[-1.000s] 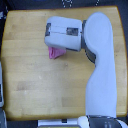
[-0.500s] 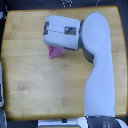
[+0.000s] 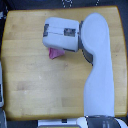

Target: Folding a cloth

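The pink-magenta cloth lies on the wooden tabletop toward the upper middle of the exterior view. Only a small bunched part of it shows, sticking out below the white arm. My gripper is at the left end of the white boxy wrist housing, directly over the cloth. Its fingers are hidden under the housing, so I cannot tell whether they are open or shut, or whether they hold the cloth. The rest of the cloth is hidden by the arm.
The white arm runs from the bottom right up across the table's right half. Dark edges show beyond the table on the left and along the top.
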